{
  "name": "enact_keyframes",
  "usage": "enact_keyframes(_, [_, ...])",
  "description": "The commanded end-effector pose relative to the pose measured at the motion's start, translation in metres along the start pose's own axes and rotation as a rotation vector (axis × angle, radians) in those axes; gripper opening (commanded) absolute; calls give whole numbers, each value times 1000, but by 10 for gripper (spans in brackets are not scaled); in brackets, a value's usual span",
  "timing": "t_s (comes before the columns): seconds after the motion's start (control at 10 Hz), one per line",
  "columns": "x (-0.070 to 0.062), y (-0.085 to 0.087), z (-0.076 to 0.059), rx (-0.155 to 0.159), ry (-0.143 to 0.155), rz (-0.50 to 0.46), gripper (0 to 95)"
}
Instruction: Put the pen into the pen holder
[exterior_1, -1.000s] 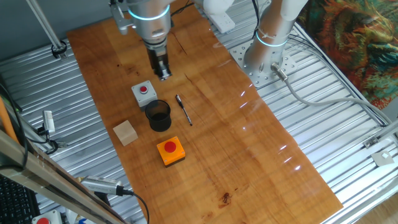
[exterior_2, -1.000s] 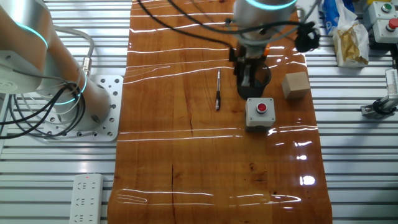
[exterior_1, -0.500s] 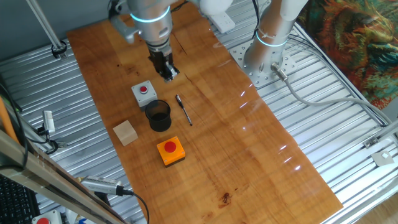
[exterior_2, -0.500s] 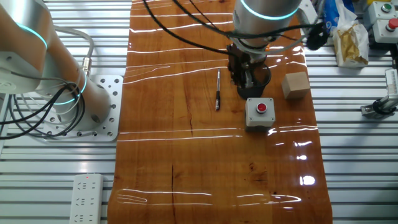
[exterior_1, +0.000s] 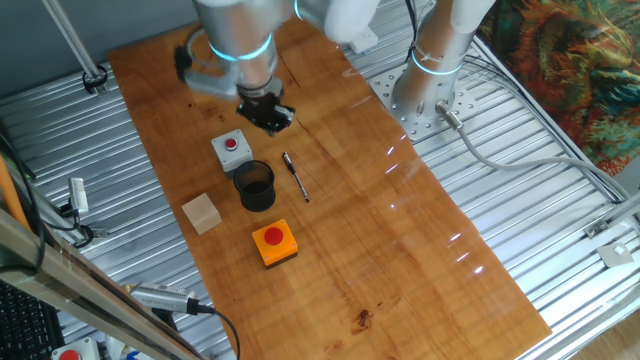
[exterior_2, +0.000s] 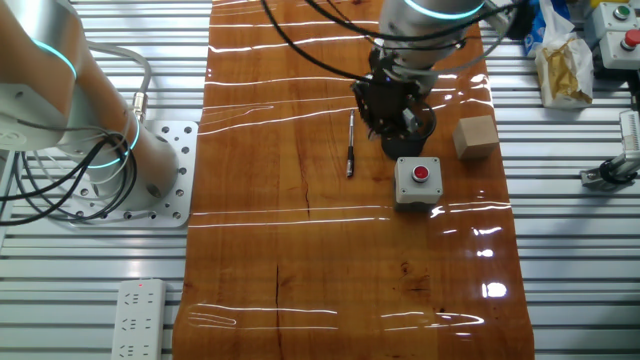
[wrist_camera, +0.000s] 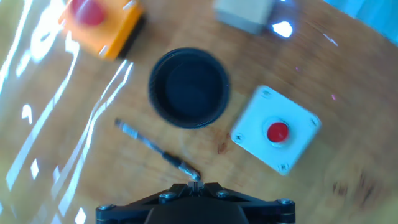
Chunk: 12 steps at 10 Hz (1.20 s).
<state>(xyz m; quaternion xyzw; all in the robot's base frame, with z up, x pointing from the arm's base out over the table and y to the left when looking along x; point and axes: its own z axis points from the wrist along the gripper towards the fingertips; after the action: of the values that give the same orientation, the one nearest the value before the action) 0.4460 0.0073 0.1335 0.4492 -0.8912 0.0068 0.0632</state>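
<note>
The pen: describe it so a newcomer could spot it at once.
On the long wooden table, find the black cup. The pen lies flat just beside it, on the side away from the wooden block. It is the only thin dark stick there, with a silvery tip.

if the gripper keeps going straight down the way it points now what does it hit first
Most likely the pen, or bare table right beside it. In the hand view the pen's near end lies just ahead of the gripper. Depth is unclear; the pen holder sits farther off.
</note>
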Motion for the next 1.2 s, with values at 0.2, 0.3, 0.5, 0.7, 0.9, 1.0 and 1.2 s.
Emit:
enact_keyframes(0.2, [7, 2, 48, 43, -6, -375, 0])
enact_keyframes(0.3, [7, 1, 50, 41, -9, -377, 0])
enact_keyframes(0.5, [7, 1, 51, 22, -49, -415, 0])
enact_keyframes(0.7, [7, 0, 56, -3, -106, -439, 190])
enact_keyframes(0.9, [6, -1, 67, -21, -147, -459, 190])
enact_keyframes(1.0, [7, -1, 69, -25, -154, -458, 190])
enact_keyframes(1.2, [10, 6, 78, -42, -181, -446, 190])
